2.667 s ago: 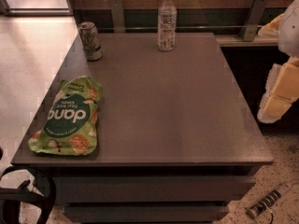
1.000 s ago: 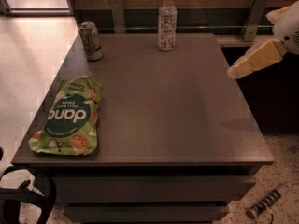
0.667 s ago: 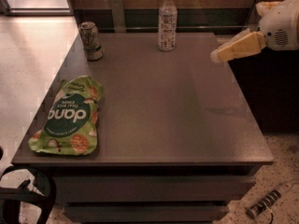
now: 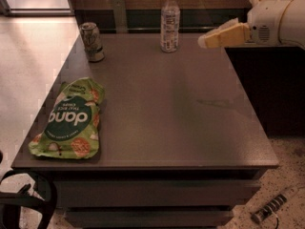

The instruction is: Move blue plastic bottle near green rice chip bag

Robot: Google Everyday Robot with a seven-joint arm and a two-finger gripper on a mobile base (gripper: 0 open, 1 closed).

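The blue plastic bottle (image 4: 170, 21), clear with a white cap and a pale label, stands upright at the far edge of the dark table (image 4: 171, 113). The green rice chip bag (image 4: 70, 119) lies flat near the table's front left corner, its dark oval reading "dang". My gripper (image 4: 206, 40) reaches in from the upper right, its pale fingers pointing left, held above the table's far right part and a little to the right of the bottle. It holds nothing.
A metal drink can (image 4: 92, 42) stands at the far left of the table. A dark counter (image 4: 267, 80) adjoins the table's right side. A wall runs behind the far edge. A small striped object (image 4: 269, 209) lies on the floor at lower right.
My gripper has swung up from the right side and moved left and toward the far edge, nearing the bottle. The bottle, can and bag have not moved.
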